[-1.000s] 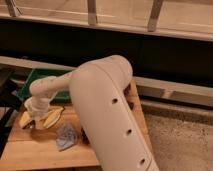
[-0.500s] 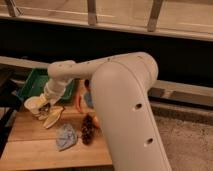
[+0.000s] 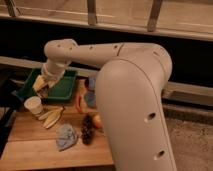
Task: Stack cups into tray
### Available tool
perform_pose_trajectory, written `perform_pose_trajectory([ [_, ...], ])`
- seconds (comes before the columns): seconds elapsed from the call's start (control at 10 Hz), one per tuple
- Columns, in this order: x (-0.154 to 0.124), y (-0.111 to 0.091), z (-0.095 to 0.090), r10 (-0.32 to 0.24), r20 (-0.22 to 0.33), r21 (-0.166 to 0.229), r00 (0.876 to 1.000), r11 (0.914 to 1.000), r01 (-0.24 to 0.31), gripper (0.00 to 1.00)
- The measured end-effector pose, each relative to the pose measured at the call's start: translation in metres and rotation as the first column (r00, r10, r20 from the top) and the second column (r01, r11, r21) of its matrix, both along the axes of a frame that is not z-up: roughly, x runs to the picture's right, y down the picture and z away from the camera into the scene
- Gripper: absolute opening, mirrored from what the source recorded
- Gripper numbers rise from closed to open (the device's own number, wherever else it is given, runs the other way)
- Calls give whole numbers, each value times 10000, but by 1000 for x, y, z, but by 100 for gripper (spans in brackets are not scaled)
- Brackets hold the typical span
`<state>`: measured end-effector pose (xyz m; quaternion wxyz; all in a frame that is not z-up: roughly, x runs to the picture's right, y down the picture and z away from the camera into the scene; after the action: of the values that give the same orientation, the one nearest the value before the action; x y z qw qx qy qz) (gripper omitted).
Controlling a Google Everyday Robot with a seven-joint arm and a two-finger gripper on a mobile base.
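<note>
One cup [image 3: 34, 105] stands on the table [image 3: 30, 150] just outside the tray [image 3: 64, 89]; our gripper [image 3: 43, 89] hovers over the tray's left end, likely to drop a cup in. Whether it's gripping, we cannot tell.

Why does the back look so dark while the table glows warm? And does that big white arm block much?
In the camera view, warm light falls on the wooden table and the white arm, while the wall behind is nearly black. The arm, looming close to the camera, hides the table's right side. The gripper hangs over the left end of the green tray, in dimmer light.
</note>
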<state>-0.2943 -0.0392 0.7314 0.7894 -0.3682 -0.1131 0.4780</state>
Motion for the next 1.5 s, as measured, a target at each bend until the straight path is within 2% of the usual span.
perform_pose_trajectory([
  [0.1,-17,-9,0,-93,234,222,9997,9997,88,0],
  [0.3,-34,-15,5,-154,524,435,9985,9990,131,0],
  [0.6,-44,-15,8,-252,889,521,9957,9984,206,0],
  [0.8,-70,-1,14,-500,1319,287,9900,9985,466,0],
  [1.1,-94,22,33,-703,1786,-172,9814,9971,745,0],
  [1.4,-104,40,48,-833,1912,-606,9780,9935,964,0],
  [1.5,-104,48,59,-868,1846,-788,9790,9916,1028,0],
])
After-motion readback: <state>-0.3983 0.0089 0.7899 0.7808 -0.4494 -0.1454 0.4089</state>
